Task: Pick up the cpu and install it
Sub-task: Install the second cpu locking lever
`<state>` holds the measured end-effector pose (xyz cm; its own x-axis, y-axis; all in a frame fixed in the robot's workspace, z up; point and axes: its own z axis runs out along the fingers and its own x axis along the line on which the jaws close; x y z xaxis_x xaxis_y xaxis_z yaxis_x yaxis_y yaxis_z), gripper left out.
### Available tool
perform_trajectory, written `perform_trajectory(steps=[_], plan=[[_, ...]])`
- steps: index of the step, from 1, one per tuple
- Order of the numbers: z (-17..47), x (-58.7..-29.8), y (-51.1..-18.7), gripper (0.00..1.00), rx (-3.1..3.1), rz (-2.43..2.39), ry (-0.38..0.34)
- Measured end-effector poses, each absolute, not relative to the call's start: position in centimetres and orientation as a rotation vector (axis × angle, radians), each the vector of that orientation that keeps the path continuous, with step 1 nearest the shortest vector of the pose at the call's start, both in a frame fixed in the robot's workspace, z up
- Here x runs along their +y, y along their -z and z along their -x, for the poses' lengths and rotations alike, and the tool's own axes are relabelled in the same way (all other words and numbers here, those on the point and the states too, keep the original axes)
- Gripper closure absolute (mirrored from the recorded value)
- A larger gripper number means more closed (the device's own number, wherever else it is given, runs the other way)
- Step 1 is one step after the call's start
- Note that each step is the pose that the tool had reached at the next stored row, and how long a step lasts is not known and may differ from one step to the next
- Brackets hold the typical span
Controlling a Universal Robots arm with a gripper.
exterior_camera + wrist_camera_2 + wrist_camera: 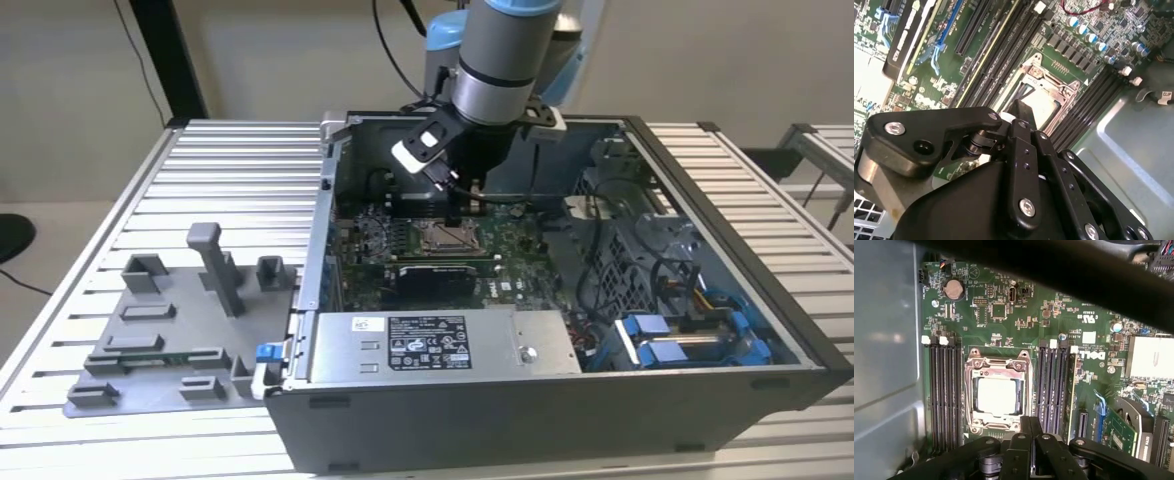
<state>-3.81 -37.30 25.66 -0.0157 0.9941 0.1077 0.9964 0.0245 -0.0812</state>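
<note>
The cpu is a pale silver-white square lying flat inside the metal-framed socket of the green board. It also shows in the second wrist view, cpu, partly behind the black fingers. My gripper hangs just above the socket's edge, fingers pressed together with nothing between them. In the exterior view the gripper reaches down into the open computer case, directly over the socket.
Black memory slots flank the socket on both sides. A silver power supply box sits at the case's front, blue drive latches at the exterior view's right. A grey fixture tray lies on the slatted table.
</note>
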Motion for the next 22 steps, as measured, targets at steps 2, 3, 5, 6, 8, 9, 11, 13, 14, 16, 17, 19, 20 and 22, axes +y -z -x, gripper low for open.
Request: perform_trajectory(steps=[2,3,5,6,8,9,11,13,14,16,17,19,20,22], plan=[[4.0,-37.3,-25.6,1.00,-2.148,2.105,0.027],[4.1,-37.3,-25.6,1.00,-2.148,2.105,0.027],[4.3,-37.3,-25.6,1.00,-2.148,2.105,0.027],[4.4,-37.3,-25.6,1.00,-2.148,2.105,0.027],[4.5,-37.3,-25.6,1.00,-2.148,2.105,0.027],[4.6,-37.3,-25.6,1.00,-2.148,2.105,0.027],[4.6,-37.4,-25.6,1.00,-2.148,2.105,0.027],[4.7,-37.4,-25.5,1.00,-2.148,2.105,0.027],[4.7,-37.4,-25.3,1.00,-2.148,2.105,0.027],[4.8,-37.4,-25.1,1.00,-2.148,2.105,0.027],[4.8,-37.4,-25.0,1.00,-2.148,2.105,0.027],[4.9,-37.4,-24.8,1.00,-2.148,2.105,0.027],[5.0,-37.4,-24.8,1.00,-2.148,2.105,0.027],[5.2,-37.4,-24.7,1.00,-2.148,2.105,0.027]])
